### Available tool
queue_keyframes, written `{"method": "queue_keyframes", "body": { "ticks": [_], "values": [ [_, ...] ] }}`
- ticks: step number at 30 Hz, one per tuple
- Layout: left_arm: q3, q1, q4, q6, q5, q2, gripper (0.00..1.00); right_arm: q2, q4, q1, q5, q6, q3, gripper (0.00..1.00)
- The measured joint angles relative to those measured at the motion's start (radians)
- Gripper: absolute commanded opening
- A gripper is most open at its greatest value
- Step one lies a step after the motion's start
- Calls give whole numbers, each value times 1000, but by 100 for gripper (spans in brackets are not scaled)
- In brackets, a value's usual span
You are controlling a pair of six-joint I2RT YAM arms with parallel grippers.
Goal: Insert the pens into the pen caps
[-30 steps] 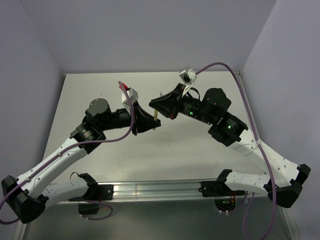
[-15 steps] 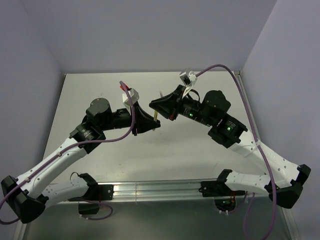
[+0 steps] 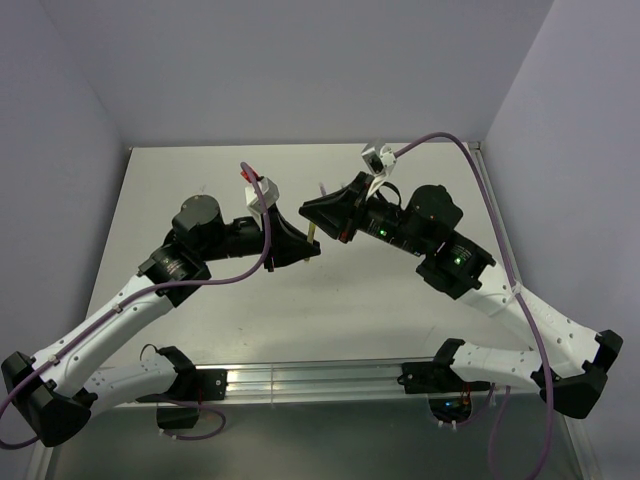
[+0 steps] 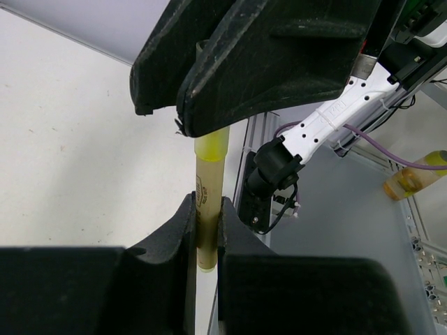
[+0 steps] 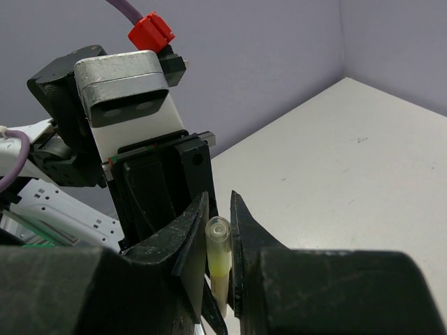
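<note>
Both grippers meet above the middle of the table. My left gripper is shut on the lower part of the yellow pen, which stands upright between its fingers. My right gripper is shut on a clear pen cap that shows yellow inside. The pen runs down out of the cap. In the left wrist view the right gripper's black fingers cover the pen's upper end. From above, only a short piece of the pen shows between the left gripper and the right gripper.
A small thin stick shows on the table behind the grippers. An aluminium rail runs along the near edge between the arm bases. Pale purple walls close the back and both sides. A yellow bottle lies off the table.
The right wrist has shifted very slightly. Both grips look the same.
</note>
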Motion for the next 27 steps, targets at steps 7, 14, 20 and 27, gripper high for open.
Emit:
{"method": "queue_keyframes", "body": {
  "ticks": [7,14,20,27],
  "values": [
    [9,0,-32,2,1,0,0,-6,11,6,9,0,-17,0],
    [9,5,-40,5,2,6,0,-12,25,12,32,0,-36,0],
    [14,15,-41,10,13,6,0,-12,36,13,37,0,-39,0],
    [18,31,-43,12,28,7,0,-12,53,17,50,0,-46,0]
  ]
}}
